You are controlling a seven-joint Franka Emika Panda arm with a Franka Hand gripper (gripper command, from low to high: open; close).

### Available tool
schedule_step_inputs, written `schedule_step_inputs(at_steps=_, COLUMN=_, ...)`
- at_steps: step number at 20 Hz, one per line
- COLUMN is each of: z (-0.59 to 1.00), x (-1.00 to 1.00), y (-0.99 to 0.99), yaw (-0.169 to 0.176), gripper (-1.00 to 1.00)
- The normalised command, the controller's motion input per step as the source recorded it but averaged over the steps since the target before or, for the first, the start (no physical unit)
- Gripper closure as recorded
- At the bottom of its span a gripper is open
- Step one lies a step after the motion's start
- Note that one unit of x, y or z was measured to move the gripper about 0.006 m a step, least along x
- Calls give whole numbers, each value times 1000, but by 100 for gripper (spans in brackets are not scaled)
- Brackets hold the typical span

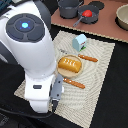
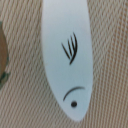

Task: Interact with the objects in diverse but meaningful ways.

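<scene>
Fingers: from where I stood, the gripper pointed down over the near part of the mat, a grey finger showing beside the arm's white body down to its tip, but that body hid the rest, so I could not tell how far apart the fingers stood or whether they had hold of anything.
Fish-shaped piece: the flat white fish-shaped piece filled the wrist view, lying flat on the woven mat, with a black fin mark, a curved gill line and a dot eye.
Bread loaf: the golden bread loaf sat on the round tan plate mid-mat.
Cutlery: an orange-handled fork lay just beyond the plate, an orange-handled knife just on the near side.
Milk carton: the white-and-blue milk carton stood near the mat's far edge.
Mat: the beige placemat lay on a dark table.
Far side: the grey two-handled pot and the red tomato in a small dark pan sat on a brown board.
</scene>
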Motion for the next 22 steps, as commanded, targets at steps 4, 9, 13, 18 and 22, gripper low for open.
schedule_step_inputs(at_steps=4, z=-100, x=0, y=-54, yaw=36, gripper=100)
schedule_step_inputs(at_steps=9, z=-92, x=1, y=-54, yaw=36, gripper=100)
schedule_step_inputs(at_steps=13, z=-102, x=11, y=-51, yaw=34, gripper=100)
schedule_step_inputs(at_steps=18, z=-127, x=93, y=-15, yaw=36, gripper=100)
schedule_step_inputs(at_steps=22, z=714, x=152, y=92, yaw=49, gripper=100)
